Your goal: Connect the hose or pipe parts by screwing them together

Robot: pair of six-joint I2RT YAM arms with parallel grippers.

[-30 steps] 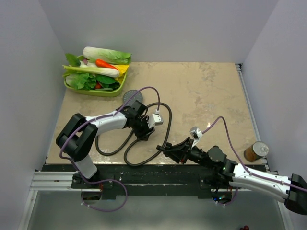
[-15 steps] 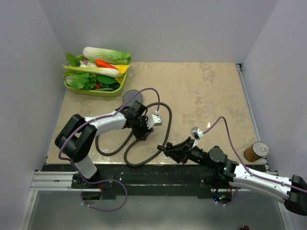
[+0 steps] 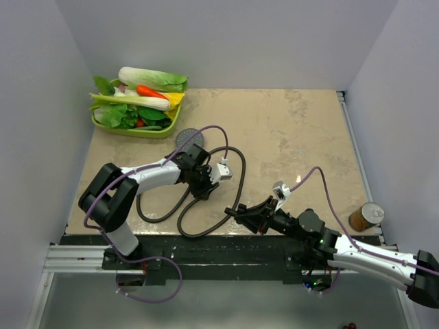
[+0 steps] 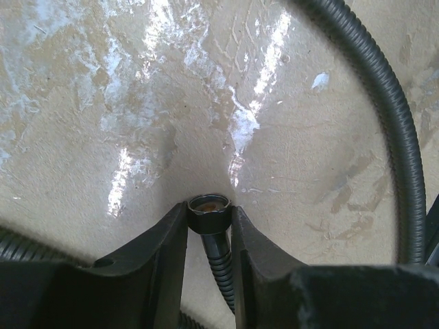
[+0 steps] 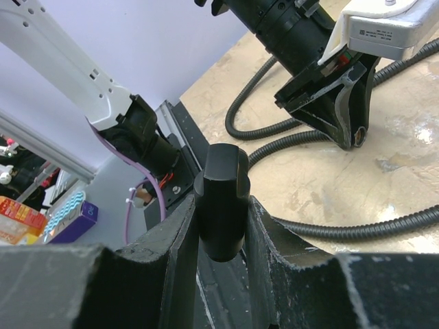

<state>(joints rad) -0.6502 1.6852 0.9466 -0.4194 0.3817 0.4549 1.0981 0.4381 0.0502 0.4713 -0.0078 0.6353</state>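
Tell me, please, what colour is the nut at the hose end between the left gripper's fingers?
Black nut, brownish inside; the left wrist view shows it best.

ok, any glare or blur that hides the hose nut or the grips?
Left wrist: bright glare streaks on the table, but the nut held in the left gripper is sharp. Right wrist: the fitting in the right gripper is dark, with little surface detail. Top: even light, no glare, parts small.
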